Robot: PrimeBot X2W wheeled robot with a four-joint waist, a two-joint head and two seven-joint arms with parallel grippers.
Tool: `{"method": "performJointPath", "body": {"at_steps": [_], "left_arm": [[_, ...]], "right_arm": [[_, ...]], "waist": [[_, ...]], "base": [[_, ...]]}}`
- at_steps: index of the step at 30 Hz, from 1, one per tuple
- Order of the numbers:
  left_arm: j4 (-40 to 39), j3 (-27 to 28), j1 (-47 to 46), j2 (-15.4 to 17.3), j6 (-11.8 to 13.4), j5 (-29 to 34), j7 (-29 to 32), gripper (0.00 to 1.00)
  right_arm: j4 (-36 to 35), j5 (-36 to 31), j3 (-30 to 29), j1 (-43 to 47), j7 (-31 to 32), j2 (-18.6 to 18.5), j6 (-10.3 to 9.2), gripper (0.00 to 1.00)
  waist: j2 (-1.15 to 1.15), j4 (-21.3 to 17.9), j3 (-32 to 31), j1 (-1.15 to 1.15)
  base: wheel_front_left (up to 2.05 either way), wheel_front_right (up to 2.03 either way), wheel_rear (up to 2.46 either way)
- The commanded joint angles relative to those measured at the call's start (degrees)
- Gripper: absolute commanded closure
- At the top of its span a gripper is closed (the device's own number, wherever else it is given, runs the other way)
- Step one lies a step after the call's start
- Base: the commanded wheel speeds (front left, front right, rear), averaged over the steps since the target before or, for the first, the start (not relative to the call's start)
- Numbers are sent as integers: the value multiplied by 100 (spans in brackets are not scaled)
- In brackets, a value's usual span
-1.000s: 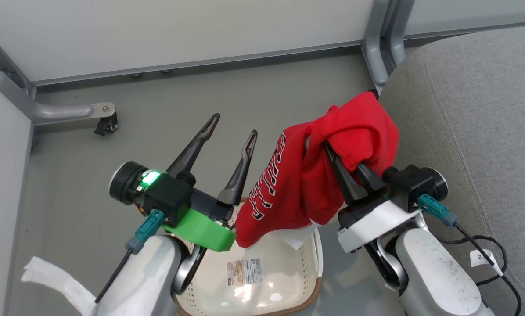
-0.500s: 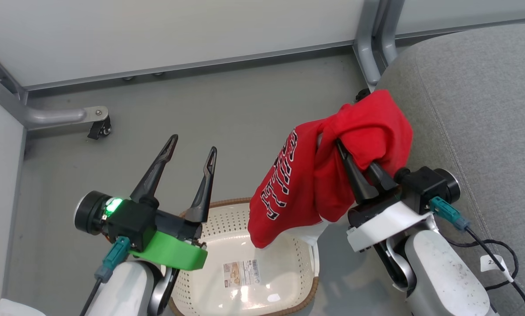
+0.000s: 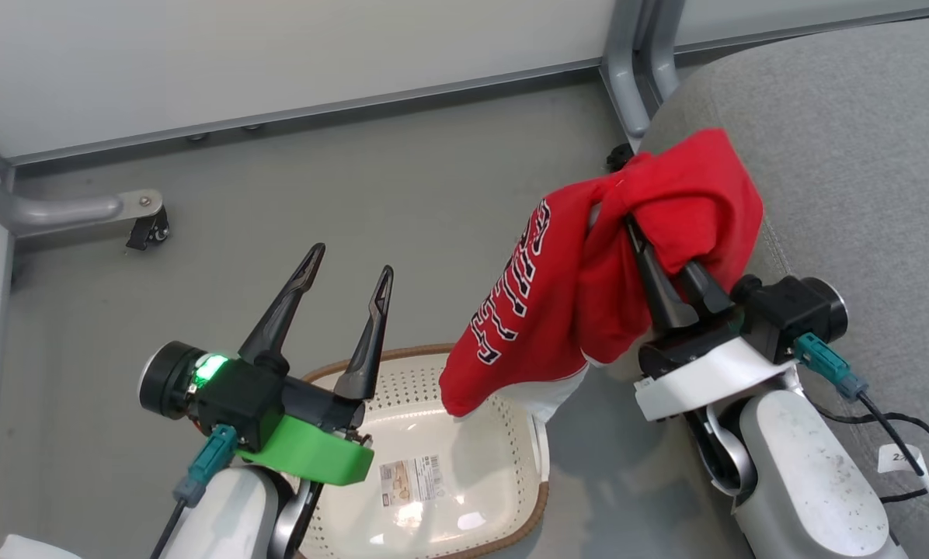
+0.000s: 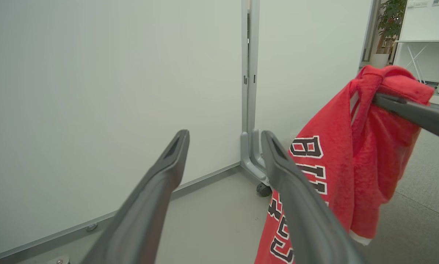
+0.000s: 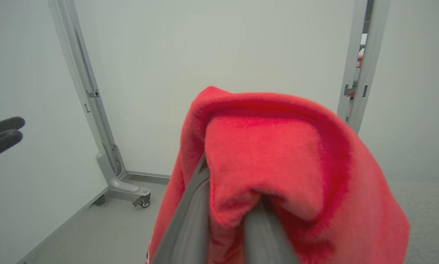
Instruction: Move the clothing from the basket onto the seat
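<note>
While aloft, clothing [image 3: 558, 310] lengthwise vertical, hem down.

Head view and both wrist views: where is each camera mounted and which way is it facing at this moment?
Head view: on the head, facing down at the basket, floor and seat; shows open left gripper, right gripper shut on the jersey.
Left wrist view: on that wrist, along its own spread fingers toward a white partition; jersey at right.
Right wrist view: on that wrist, along its fingers, buried in jersey, toward the partition.
Shared: both wrist views show the other arm's fingers and a castored post.
</note>
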Motion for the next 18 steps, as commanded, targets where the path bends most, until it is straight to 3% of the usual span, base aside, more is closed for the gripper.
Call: {"method": "performJointPath", "body": {"at_steps": [1,18], "left_arm": [[-16,0,54,12,-23,40,3,0],[-139,-296,-197,277,-43,31,2,0]], "right_arm": [[-65,-50,-48,-42,-30,-19,-6,100],[-596,-295,-778,318,-30,-17,-6,100]], "waist": [[55,-173,64,0],[55,-1319,450,0]], "base": [[0,0,0],[0,0,0]]}}
